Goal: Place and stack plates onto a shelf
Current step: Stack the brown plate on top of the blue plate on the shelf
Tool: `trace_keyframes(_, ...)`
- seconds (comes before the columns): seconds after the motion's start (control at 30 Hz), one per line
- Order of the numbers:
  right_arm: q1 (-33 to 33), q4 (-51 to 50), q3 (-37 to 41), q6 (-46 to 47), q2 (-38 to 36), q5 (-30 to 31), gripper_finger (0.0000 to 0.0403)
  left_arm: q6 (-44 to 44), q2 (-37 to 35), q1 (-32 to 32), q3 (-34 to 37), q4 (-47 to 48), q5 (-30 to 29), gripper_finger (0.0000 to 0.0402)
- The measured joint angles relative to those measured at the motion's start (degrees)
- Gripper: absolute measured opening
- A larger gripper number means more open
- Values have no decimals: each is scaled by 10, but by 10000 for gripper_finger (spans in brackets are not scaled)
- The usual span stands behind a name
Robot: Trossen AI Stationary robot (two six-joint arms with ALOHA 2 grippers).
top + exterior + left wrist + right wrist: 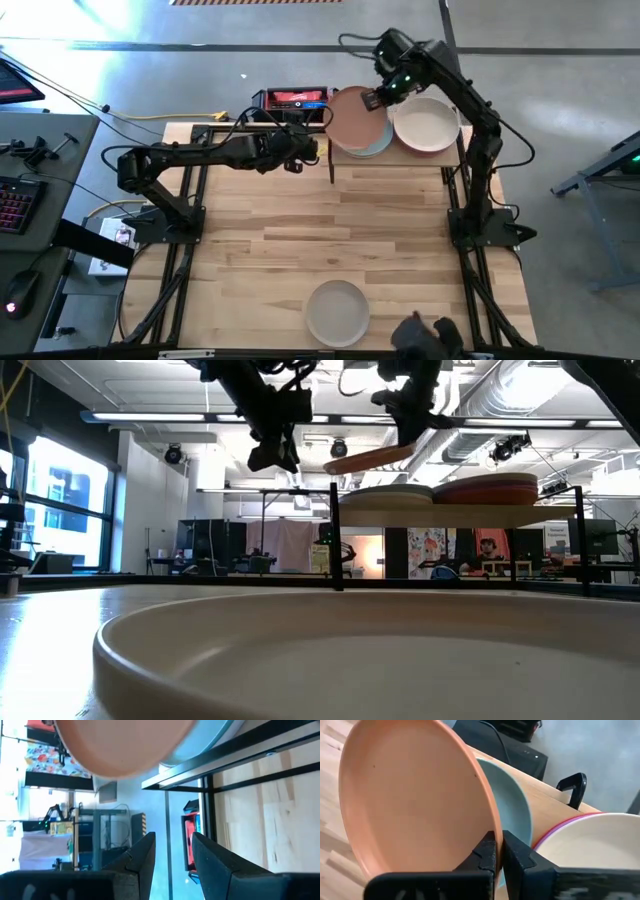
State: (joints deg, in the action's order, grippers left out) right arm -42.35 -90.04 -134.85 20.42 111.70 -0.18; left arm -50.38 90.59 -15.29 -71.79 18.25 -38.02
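High view: right gripper [372, 99] fingers pinch the peach plate's [355, 118] rim above the shelf [440, 156]; left gripper [308, 147] fingers spread.

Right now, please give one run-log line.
right gripper: shut on peach plate over shelf | left gripper: open, beside shelf | cream plate: on table

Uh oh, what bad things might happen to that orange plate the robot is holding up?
The right gripper pinches the peach plate only by its rim, tilted above the sage green plate on the shelf. It might slip out and clatter down.

If let go crooked, it may land off-centre and slide off the shelf's edge.

The left gripper hangs open close beside the shelf, so the plate might bump it.
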Motion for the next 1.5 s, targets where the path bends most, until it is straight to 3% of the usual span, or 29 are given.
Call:
trace_keyframes(0.2,-57,2,6,-39,-1,-56,0,17,0,0,0,2,-4,118)
trace_keyframes(0.4,-81,13,69,-65,-1,-95,0,23,0,-1,0,11,-4,117)
trace_keyframes(0.87,-92,44,150,-74,0,-116,0,24,0,-1,0,19,0,117)
trace_keyframes(1.23,-91,68,158,-73,0,-116,2,48,0,-1,0,19,1,117)
trace_keyframes(1.5,-86,77,158,-74,0,-109,65,43,0,0,0,19,-2,117)
